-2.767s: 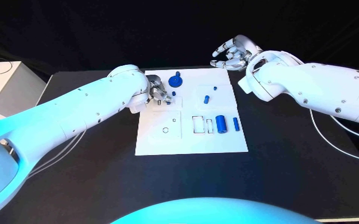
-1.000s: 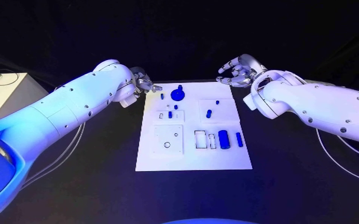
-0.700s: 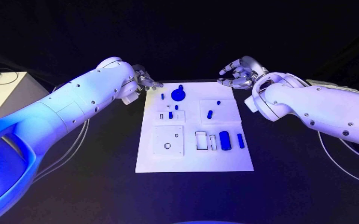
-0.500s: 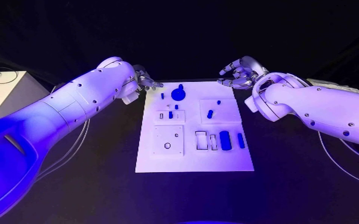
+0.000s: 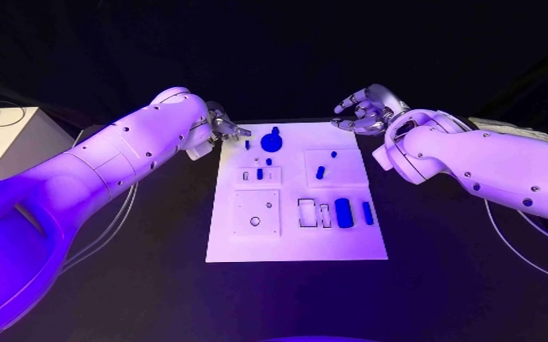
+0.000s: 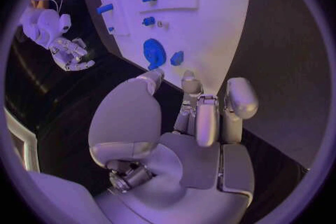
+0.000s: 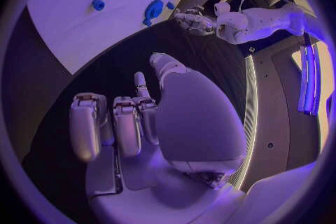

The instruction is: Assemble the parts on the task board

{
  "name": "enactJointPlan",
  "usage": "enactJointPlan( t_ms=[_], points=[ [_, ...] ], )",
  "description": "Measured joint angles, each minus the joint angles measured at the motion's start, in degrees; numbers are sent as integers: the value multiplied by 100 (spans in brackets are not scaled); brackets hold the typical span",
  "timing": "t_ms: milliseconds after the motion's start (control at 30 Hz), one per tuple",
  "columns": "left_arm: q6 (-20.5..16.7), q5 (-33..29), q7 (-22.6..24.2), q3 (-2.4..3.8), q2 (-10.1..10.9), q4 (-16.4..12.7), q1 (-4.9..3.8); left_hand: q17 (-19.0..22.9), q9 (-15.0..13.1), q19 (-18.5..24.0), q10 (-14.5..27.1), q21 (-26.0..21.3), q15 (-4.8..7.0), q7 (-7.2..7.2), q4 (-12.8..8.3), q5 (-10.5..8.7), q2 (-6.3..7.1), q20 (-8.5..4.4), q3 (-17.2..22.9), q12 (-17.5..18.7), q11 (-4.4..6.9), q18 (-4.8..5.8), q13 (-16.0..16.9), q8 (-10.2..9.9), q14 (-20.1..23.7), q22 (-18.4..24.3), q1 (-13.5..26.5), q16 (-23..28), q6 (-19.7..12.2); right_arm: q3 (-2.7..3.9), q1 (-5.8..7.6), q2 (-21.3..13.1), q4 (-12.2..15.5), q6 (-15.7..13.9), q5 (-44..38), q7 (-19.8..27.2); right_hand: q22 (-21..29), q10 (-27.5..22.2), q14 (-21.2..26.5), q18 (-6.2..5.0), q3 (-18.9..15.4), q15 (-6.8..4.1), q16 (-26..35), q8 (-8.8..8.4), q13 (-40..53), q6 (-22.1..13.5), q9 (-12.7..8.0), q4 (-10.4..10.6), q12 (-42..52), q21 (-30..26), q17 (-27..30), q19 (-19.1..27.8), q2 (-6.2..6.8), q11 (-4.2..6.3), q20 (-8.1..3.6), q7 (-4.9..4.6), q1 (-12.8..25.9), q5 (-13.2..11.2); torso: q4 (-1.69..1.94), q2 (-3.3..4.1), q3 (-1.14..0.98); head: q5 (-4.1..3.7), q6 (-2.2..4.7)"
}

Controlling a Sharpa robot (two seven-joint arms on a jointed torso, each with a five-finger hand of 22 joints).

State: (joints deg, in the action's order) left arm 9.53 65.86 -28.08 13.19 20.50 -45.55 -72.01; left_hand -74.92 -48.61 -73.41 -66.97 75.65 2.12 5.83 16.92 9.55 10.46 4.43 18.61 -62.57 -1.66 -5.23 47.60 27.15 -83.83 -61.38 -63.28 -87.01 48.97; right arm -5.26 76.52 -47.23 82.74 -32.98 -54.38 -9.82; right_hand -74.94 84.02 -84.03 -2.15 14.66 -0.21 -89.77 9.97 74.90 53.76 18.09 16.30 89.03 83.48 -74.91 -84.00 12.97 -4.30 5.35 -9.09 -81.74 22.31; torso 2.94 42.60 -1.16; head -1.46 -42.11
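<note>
We see the white task board (image 5: pixel 296 231) lying in the middle of the black table (image 5: pixel 457 279), with two hands off its far corners. The left hand (image 5: pixel 224 127) hovers beside the far left corner, fingers apart, holding nothing; the right hand (image 5: pixel 363 112) hangs past the far right corner — loosely curled, also without a load. On the board we count about eight blue parts — one round disc (image 5: pixel 272 142), one fat cylinder (image 5: pixel 343 212), one slim bar (image 5: pixel 367 213), the rest small pegs.
</note>
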Motion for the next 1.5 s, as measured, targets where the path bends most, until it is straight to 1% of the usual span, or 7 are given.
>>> enactJointPlan(
  t_ms=[267,367,467,800,1000,1233,1500],
  points=[
    [82,-45,-1,-16,-17,-7,-4,0,0,0,-2,44,0,-20,0,0,8,0,-68,-45,3,0,23,0,0,-49,53,-23,20,2,1,13,-2,-8,-2,1,1,0,0,0,0,0,0,0,0,0,0,0,0,0,0,0,0,0,0,0,0,0,5,-3,0,-16,-13],
    [104,-61,-1,-26,-21,-2,-7,0,0,-20,-22,44,0,-36,0,0,-41,-21,-68,-45,22,0,33,17,0,-72,4,-23,36,2,2,18,-2,-9,-3,1,1,0,0,0,0,0,0,0,0,0,0,0,0,0,0,0,0,0,0,0,0,0,5,-1,0,-18,-16],
    [130,-70,-1,-56,-28,21,-10,0,-1,-21,-22,67,0,-41,0,0,-115,-22,-68,-45,22,0,33,35,0,-85,-69,-23,41,4,5,20,6,-11,-3,1,1,0,0,0,0,0,0,0,0,0,0,0,0,0,0,0,0,0,0,0,0,0,4,6,0,-18,-16],
    [168,-104,5,-133,-86,72,-10,0,-1,-21,-22,66,0,-41,0,0,-114,-22,-68,-45,22,0,32,35,0,-84,-115,-23,41,13,23,16,57,-21,-6,3,2,0,0,0,0,0,0,0,0,0,-1,0,0,0,0,0,0,0,0,0,0,0,-8,38,0,-51,-41],
    [163,-117,14,-146,-106,83,-10,0,-1,-21,-21,66,1,-41,0,0,-115,-23,-68,-66,22,-1,32,35,0,-91,-116,-45,40,15,27,17,64,-26,-8,3,2,0,0,0,0,0,0,0,0,0,-1,0,0,0,0,0,0,0,0,0,0,0,-23,69,2,-58,-37],
    [148,-138,18,-149,-106,86,-10,0,-1,-21,-21,66,1,-41,0,0,-115,-23,-67,-66,22,0,31,35,0,-100,-116,-45,40,16,27,27,61,-29,-10,3,3,0,0,0,0,0,0,0,0,0,-1,0,0,0,0,0,0,0,0,0,0,0,-20,79,3,-58,-60],
    [140,-153,19,-150,-105,86,-10,0,7,-20,-34,66,1,-41,-11,0,-277,-23,85,-66,35,0,31,35,0,-109,-338,-45,40,17,29,35,53,-30,-13,3,3,0,0,0,40,0,0,0,0,0,6,-10,0,0,0,0,0,0,0,0,0,22,-21,79,3,-57,-69]
  ],
)
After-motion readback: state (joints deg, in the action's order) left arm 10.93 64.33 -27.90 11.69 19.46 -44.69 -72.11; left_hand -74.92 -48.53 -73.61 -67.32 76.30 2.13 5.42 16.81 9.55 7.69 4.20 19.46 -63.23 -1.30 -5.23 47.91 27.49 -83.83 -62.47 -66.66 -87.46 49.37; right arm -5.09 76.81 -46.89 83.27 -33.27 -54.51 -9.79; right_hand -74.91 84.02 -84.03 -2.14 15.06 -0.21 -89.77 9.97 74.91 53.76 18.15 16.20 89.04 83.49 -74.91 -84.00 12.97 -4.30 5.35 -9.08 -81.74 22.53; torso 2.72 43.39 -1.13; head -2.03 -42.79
